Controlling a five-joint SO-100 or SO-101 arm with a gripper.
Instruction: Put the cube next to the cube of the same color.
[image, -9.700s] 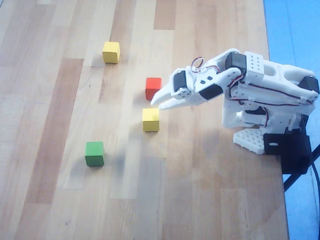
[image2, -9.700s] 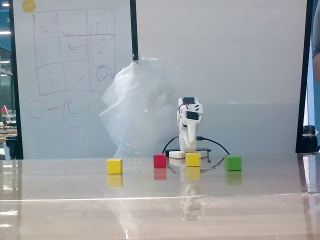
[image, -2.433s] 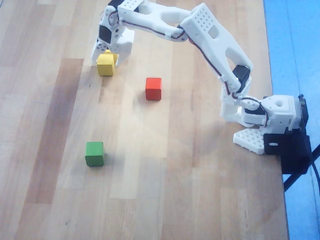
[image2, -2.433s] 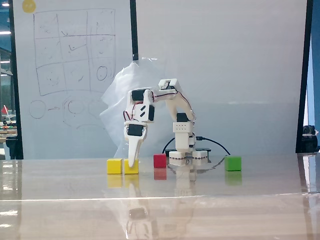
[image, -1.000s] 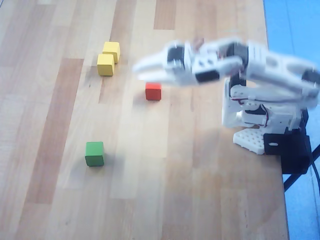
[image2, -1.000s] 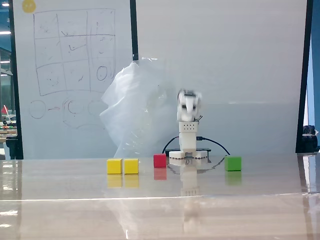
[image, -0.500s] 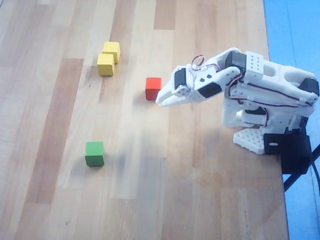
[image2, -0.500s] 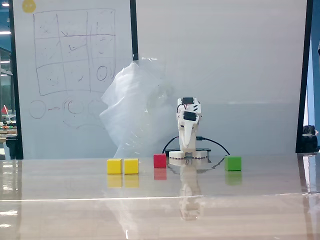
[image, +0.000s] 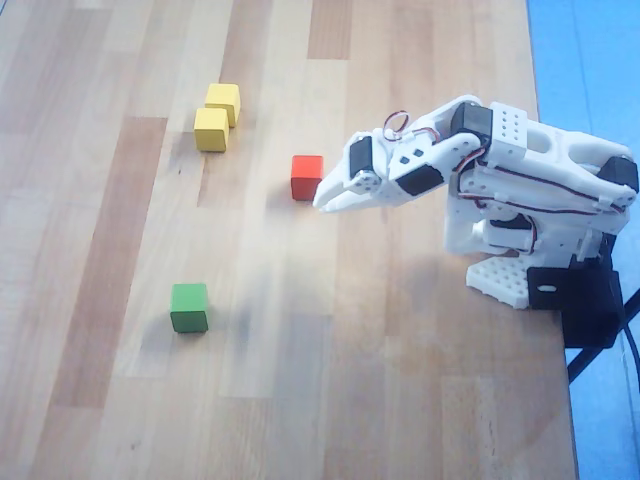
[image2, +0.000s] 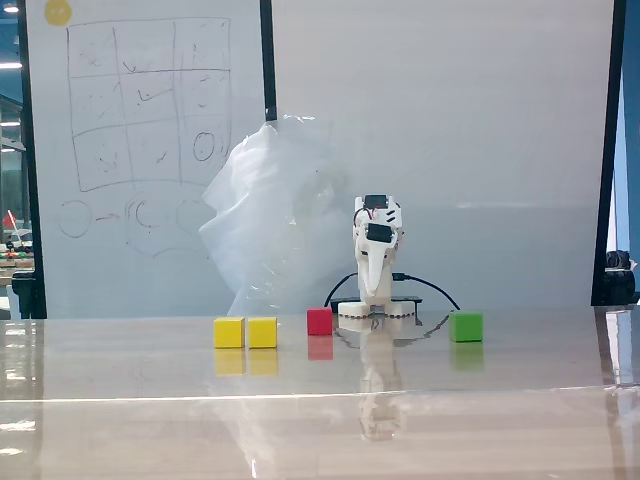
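Two yellow cubes sit side by side, touching, on the wooden table: one (image: 222, 103) and the other (image: 211, 129) at the upper left of the overhead view. In the fixed view they are the left one (image2: 229, 332) and the right one (image2: 262, 332). My gripper (image: 323, 202) is shut and empty, hovering low just right of the red cube (image: 306, 177), well away from the yellow pair. In the fixed view the gripper (image2: 374, 296) points down to the right of the red cube (image2: 319, 321).
A green cube (image: 189, 307) lies alone at the lower left of the overhead view, at the right in the fixed view (image2: 465, 326). The arm's base (image: 505, 275) stands near the table's right edge. A whiteboard and plastic sheet stand behind.
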